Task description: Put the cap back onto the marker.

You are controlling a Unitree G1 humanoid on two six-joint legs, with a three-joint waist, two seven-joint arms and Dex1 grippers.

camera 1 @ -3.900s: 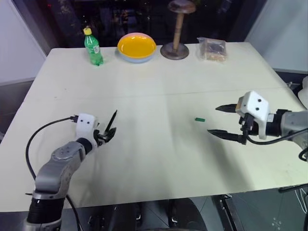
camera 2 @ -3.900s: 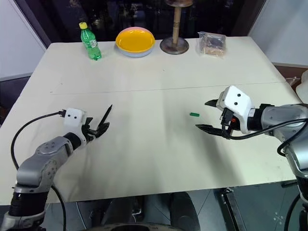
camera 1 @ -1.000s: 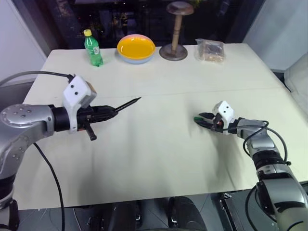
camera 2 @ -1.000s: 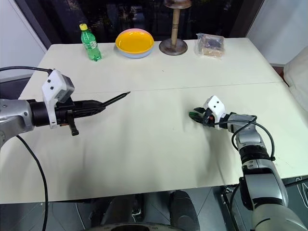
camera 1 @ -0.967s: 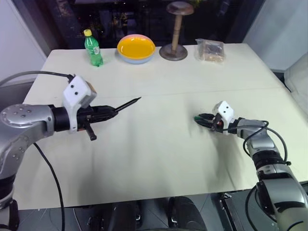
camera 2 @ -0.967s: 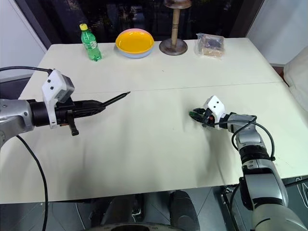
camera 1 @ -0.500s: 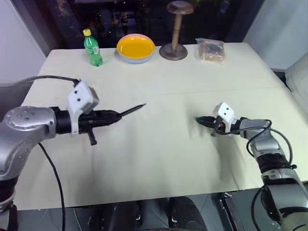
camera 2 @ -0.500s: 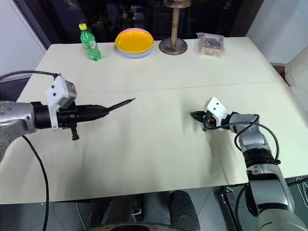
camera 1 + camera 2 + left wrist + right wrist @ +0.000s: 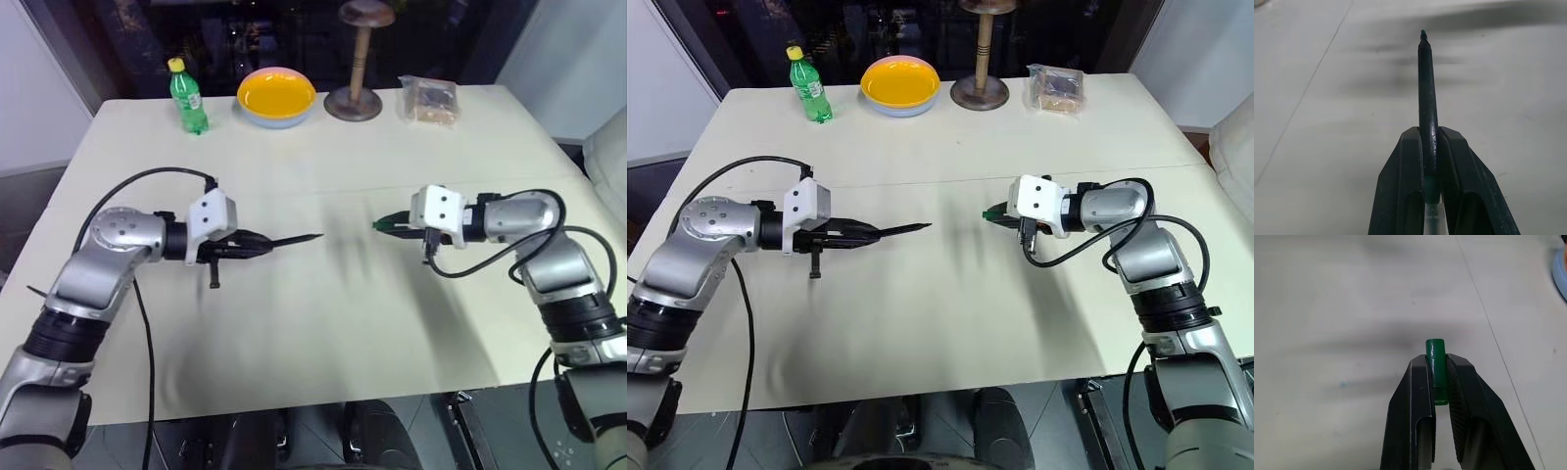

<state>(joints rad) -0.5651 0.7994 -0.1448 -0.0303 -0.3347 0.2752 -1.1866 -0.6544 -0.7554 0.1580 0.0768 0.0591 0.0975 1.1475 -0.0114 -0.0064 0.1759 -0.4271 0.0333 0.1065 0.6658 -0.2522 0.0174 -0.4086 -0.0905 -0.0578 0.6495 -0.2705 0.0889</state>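
Observation:
My left gripper [image 9: 257, 243] is shut on the marker [image 9: 294, 239], a thin black stick that points right over the middle of the table. In the left wrist view the marker [image 9: 1427, 93] juts out past the closed fingers [image 9: 1403, 181], tip bare. My right gripper [image 9: 394, 224] is shut on the cap [image 9: 379, 225], a tiny green cylinder that faces the marker's tip across a short gap. The cap [image 9: 1436, 363] sits pinched between the right fingers [image 9: 1418, 406], only its end sticking out. Both are held above the table [image 9: 323, 323].
At the table's far edge stand a green bottle [image 9: 187, 96] with a yellow lid, a yellow bowl [image 9: 277, 96], a brown wooden stand [image 9: 356, 64] and a clear bag of snacks [image 9: 428, 98].
The right gripper closed on the cap, lifted it off the table and swung it left. The left gripper brought the marker down and right, so tip and cap now face each other.

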